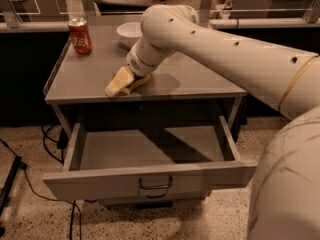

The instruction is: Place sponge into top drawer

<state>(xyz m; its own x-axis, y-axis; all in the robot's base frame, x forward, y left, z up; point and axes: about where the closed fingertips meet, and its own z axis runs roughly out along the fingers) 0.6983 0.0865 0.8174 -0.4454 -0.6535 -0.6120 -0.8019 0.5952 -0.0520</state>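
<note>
My gripper (120, 84) is low over the front left part of the grey tabletop (190, 79), at the end of the white arm that comes in from the right. At its tip shows a pale yellow wedge touching or almost touching the surface. I cannot make out the sponge as separate from that wedge; it may be in or under the gripper. The top drawer (150, 174) is pulled wide open below the tabletop. Its wire handle (156, 184) faces me, and the inside that I can see holds nothing.
A red soda can (80, 35) stands at the table's back left. A white bowl (129, 33) sits behind the arm. Black cables (30, 179) lie on the speckled floor at the left. The lower drawer front (155, 198) shows just under the open drawer.
</note>
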